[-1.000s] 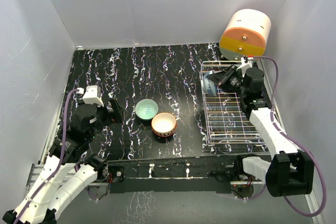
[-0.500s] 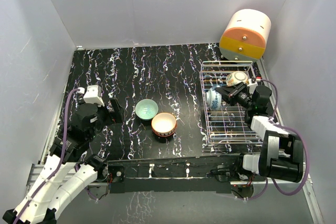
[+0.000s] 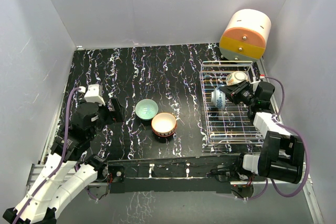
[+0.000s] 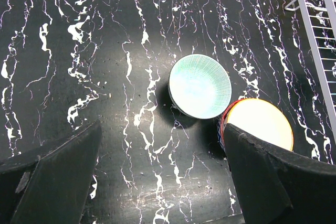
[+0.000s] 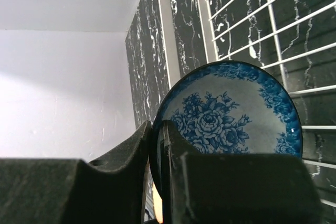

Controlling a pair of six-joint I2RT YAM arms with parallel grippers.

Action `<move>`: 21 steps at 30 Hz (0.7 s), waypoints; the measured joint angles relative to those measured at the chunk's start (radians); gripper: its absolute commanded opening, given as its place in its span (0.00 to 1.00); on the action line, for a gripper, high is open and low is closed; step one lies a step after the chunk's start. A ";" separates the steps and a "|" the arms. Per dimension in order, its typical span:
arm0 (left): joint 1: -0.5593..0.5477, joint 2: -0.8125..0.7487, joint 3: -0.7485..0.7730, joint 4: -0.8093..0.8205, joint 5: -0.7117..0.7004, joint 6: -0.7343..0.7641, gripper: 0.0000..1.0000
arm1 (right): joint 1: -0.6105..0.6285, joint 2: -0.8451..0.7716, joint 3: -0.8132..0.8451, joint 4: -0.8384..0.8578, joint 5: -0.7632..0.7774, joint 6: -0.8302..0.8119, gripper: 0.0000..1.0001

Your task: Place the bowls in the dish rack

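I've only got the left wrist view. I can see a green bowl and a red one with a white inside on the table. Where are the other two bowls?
Observer: Both are at the dish rack. In the top view the cream bowl lies at its far end.
Operator: And the blue one?
Observer: The blue-and-white bowl is tipped on its side over the rack, close to the cream one.
Operator: Has the right arm let go of it?
Observer: No. In the right wrist view the right gripper pinches its rim, jaws shut on it.
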 measured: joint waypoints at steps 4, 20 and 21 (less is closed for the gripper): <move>0.000 0.000 0.000 0.000 0.000 0.000 0.97 | -0.024 0.008 0.010 -0.040 0.002 -0.052 0.16; 0.000 0.024 0.002 0.007 0.004 0.000 0.97 | -0.047 0.062 -0.034 0.159 -0.121 0.086 0.08; 0.000 0.024 0.002 0.009 0.007 -0.001 0.97 | -0.047 0.064 -0.040 0.174 -0.127 0.110 0.08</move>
